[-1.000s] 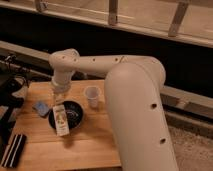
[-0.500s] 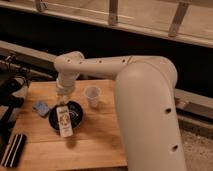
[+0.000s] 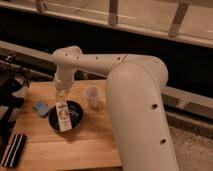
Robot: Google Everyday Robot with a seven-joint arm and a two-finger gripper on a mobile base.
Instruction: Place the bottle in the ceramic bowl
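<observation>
The end effector (image 3: 61,98) hangs above the cream-white labelled bottle (image 3: 63,117) in the glossy black ceramic bowl (image 3: 75,118).

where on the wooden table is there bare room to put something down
Free: the front strip of the wooden table, between the ceramic bowl and the near edge, and the back left corner. Crowded: the middle, where the gripper hangs over the bottle in the bowl, with a blue object left and the plastic cup right.

Your gripper (image 3: 62,96), above the slim cream-white bottle (image 3: 63,117), is too blurred to judge; the label's dark marks are unreadable.
</observation>
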